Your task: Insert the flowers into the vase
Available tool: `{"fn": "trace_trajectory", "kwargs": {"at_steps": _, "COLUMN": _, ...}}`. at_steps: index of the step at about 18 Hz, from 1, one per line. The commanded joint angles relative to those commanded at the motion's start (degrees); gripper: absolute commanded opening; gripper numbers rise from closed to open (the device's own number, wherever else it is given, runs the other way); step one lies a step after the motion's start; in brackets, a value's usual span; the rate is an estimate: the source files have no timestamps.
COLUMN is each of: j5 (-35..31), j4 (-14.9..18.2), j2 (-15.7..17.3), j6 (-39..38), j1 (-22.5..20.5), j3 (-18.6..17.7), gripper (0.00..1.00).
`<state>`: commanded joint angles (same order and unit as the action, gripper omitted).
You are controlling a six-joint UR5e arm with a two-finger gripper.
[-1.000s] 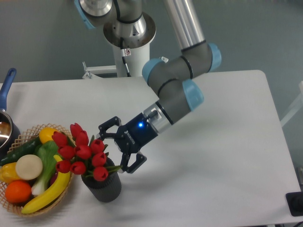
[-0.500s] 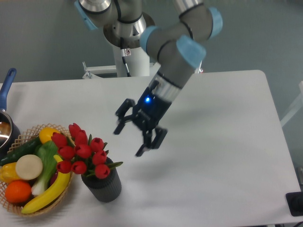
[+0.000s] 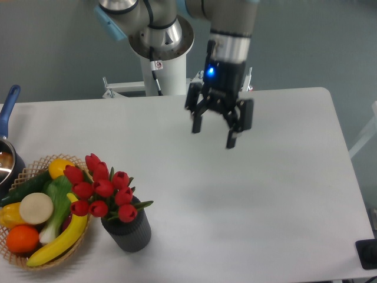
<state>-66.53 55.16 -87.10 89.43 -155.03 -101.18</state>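
Observation:
The red tulips (image 3: 103, 188) with green leaves stand with their stems down in the dark ribbed vase (image 3: 128, 232) at the front left of the white table (image 3: 265, 206). The blooms spread wider than the vase and lean toward the basket. My gripper (image 3: 214, 135) is open and empty. It hangs fingers slanting down above the middle of the table, well up and to the right of the vase, touching nothing.
A wicker basket (image 3: 23, 259) of fruit and vegetables, with a banana (image 3: 59, 240) and an orange (image 3: 22, 238), stands right beside the vase at the left edge. A pot with a blue handle (image 3: 7, 109) is at the far left. The arm's base (image 3: 160, 44) stands behind the table.
My open gripper has pulled away from the tulips, rising and moving right toward the table's middle, and turned to point down at a slant. The flowers stay in the vase.

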Motion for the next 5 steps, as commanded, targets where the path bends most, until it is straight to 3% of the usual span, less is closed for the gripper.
{"fn": "trace_trajectory", "kwargs": {"at_steps": 2, "j5": 0.0, "j4": 2.49, "j2": 0.44, "j6": 3.1, "j1": -1.67, "j3": 0.8, "gripper": 1.0}}
{"fn": "trace_trajectory", "kwargs": {"at_steps": 5, "j5": 0.09, "j4": 2.59, "j2": 1.49, "j6": 3.64, "j1": -2.56, "j3": 0.02, "gripper": 1.0}}
